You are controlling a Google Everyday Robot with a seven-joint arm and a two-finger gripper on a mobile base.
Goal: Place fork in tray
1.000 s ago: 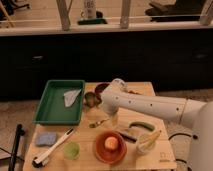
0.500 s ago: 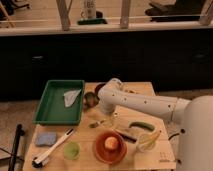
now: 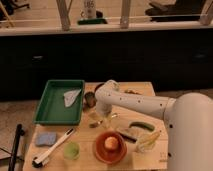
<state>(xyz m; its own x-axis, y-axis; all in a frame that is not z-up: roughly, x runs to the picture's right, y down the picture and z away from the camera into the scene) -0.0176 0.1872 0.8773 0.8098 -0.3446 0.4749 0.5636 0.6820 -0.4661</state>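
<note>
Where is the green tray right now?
In the camera view the tray sits at the left rear of the table; the gripper hangs to its right over mid-table, behind the orange bowl.

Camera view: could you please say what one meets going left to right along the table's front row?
In order: blue sponge, green cup, orange bowl, pale yellow item; the gripper, jaws open, hangs just behind the bowl.

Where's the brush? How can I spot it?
Look at the green tray on the left of the table. In front of it the brush lies slantwise between a blue sponge and green cup, away from the gripper mid-table. Only it has a long white handle and black head.
</note>
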